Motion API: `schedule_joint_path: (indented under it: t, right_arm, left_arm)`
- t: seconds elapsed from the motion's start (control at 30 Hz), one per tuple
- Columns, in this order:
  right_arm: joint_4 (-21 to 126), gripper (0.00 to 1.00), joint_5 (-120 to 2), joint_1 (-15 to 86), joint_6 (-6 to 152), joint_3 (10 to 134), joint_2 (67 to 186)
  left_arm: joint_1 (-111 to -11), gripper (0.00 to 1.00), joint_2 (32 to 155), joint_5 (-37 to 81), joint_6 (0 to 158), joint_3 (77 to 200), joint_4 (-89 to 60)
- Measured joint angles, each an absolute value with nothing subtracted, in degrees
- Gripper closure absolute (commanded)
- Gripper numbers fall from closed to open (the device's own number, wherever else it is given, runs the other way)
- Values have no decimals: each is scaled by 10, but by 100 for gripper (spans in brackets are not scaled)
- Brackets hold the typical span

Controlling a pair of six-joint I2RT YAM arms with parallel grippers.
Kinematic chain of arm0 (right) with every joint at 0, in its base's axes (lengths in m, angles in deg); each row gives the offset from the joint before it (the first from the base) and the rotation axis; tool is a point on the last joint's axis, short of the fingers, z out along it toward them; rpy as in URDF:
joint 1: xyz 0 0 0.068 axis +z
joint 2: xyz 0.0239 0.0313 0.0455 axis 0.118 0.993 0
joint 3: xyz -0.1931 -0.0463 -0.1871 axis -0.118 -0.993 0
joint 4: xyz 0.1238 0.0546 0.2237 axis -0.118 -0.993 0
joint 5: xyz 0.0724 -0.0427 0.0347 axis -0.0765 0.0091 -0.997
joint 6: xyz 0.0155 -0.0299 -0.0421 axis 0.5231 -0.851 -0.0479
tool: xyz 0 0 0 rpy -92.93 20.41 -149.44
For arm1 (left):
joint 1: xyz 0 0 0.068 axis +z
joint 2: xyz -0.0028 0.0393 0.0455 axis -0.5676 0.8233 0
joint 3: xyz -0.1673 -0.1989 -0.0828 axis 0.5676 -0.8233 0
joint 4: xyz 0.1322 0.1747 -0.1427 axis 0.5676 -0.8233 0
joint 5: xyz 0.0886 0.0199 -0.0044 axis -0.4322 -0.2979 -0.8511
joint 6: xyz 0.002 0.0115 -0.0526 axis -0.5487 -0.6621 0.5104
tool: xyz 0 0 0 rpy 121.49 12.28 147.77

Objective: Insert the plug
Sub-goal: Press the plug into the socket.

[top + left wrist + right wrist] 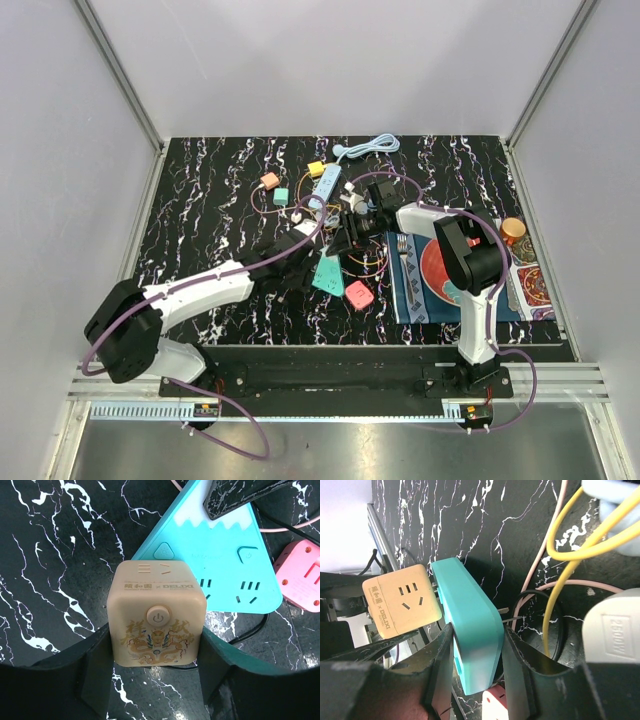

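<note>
The left gripper (157, 652) is clamped on the beige cube adapter (157, 612). Its pins sit just beside the face of the teal power strip (470, 625), which the right gripper (477, 655) pinches. Misaligned pins may jam against the face, and pushing may pivot the strip in its grip.

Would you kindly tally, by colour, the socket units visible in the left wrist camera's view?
Beige socket cube: 1
Teal power strip: 1
Pink socket block: 1
Total: 3
</note>
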State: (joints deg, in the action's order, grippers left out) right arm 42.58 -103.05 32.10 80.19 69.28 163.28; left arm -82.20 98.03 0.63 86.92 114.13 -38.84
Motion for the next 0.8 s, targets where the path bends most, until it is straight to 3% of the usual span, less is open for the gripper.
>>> schedule_joint_path:
  t: [0.8]
  right_arm:
    - [445,100,-1018,300,801,694,1633]
  left_arm:
    - [-865,100,1046,-103,892,1160,-339]
